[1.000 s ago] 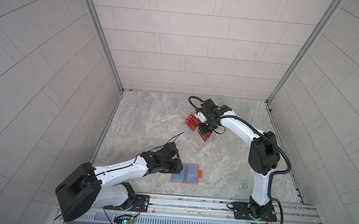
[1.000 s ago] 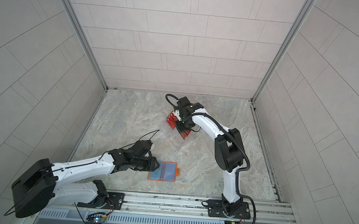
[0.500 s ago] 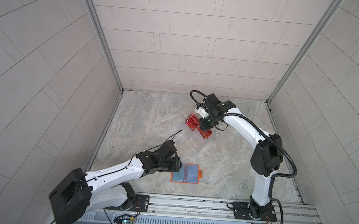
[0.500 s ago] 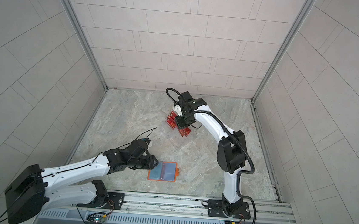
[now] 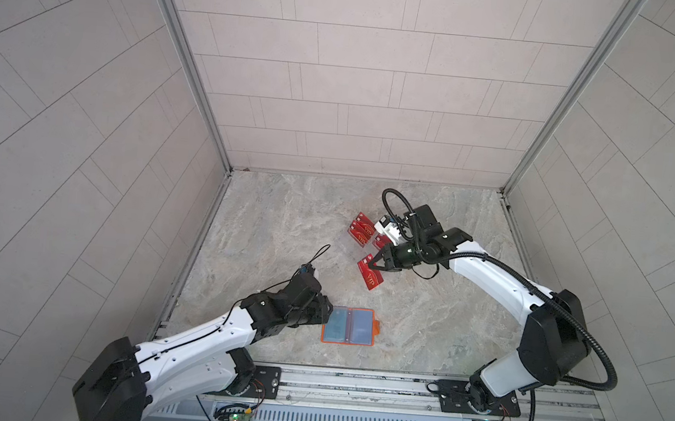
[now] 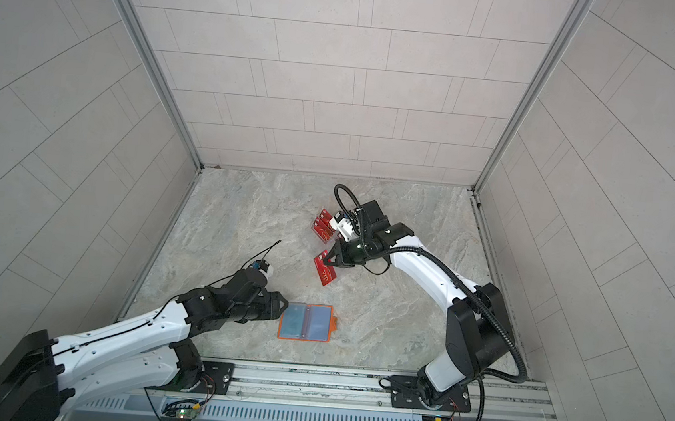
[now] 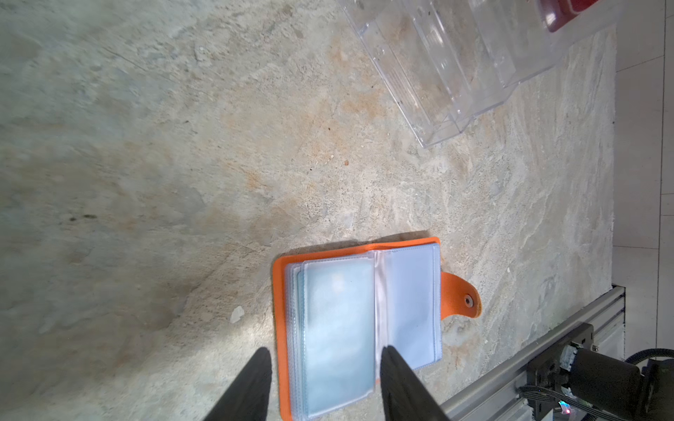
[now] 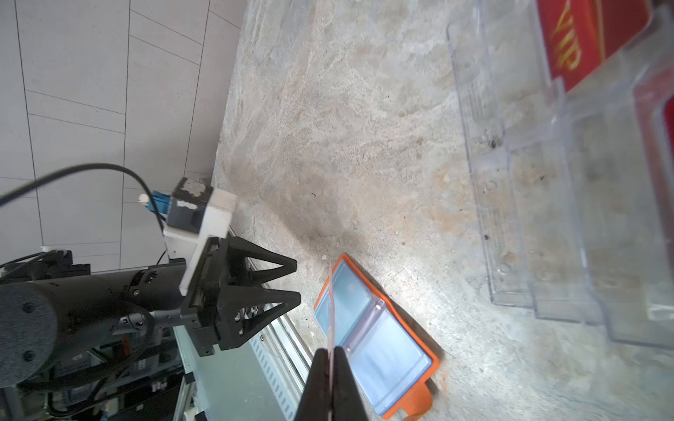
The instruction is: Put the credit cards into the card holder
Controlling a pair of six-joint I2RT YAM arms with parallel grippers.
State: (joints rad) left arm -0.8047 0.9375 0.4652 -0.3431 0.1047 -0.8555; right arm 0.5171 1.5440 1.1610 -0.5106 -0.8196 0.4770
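On my left side, my left gripper (image 5: 327, 315) hangs just beside the outer edge of the card holder (image 5: 348, 326). Its jaws are partly apart and hold nothing. It sits much where it was a second ago, only a touch wider. In the left wrist view its two fingers (image 7: 255, 379) line up with the holder's near page, one outside the orange cover and one near the spine. I cannot tell whether either touches it. The card holder lies open and flat on the stone top (image 5: 284, 223), plastic sleeves up and strap tab pointing away from my left arm. Its top sleeves look empty.

The real change is further right. A second ago my right gripper (image 5: 373, 262) was down among the cards at the clear rack (image 7: 456, 73). Now it has come away with one red card (image 5: 371, 275) pinched tight between closed jaws. It carries that card clear of the rack, partway toward the holder but well apart from it. In the right wrist view the card shows edge-on, pointing at the open sleeves. The other red cards (image 5: 359, 232) wait in the rack.

So the pick looks done, and I judge the carry and the slide into a sleeve come next. My left gripper is placed to steady the page.
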